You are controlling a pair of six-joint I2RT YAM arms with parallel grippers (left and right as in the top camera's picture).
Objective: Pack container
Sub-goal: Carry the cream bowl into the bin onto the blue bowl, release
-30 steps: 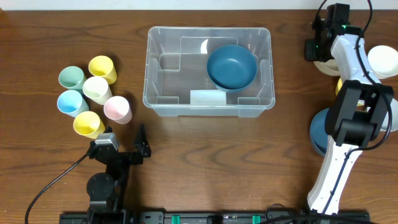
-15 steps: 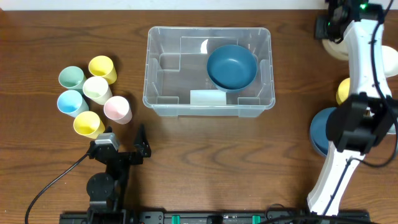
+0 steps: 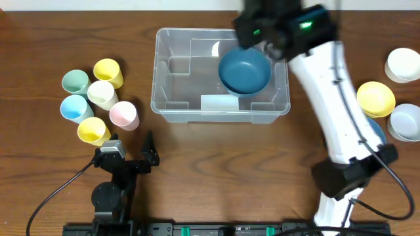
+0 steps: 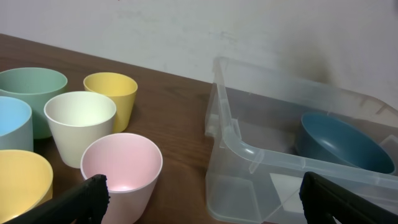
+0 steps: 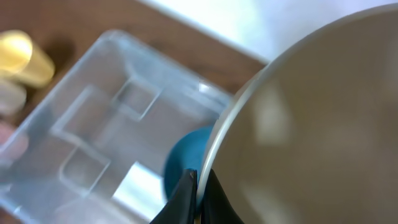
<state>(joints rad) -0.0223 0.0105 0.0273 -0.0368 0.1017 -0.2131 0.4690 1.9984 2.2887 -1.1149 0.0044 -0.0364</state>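
Right arm (image 3: 328, 92) has swung in from the far right corner and is now over the far right part of the large clear rectangular plastic container (image 3: 155, 65), mid-counter (image 3: 210, 157). Right end effector (image 5: 199, 186) is clamped on the rim of one pale cream bowl (image 5: 311, 112).

In the container: one dark blue bowl (image 3: 244, 71).

Six cups to the left:
- green cup (image 3: 75, 82)
- far yellow cup (image 3: 107, 71)
- cream cup (image 3: 102, 94)
- light blue cup (image 3: 75, 108)
- pink cup (image 3: 123, 115)
- near yellow cup (image 3: 93, 130)

Left end effector (image 4: 202, 198) has its fingers apart, holding nothing.

Four bowls on the right: white bowl (image 3: 403, 64), yellow bowl (image 3: 375, 98), pale blue-grey bowl (image 3: 407, 121), dark blue bowl.
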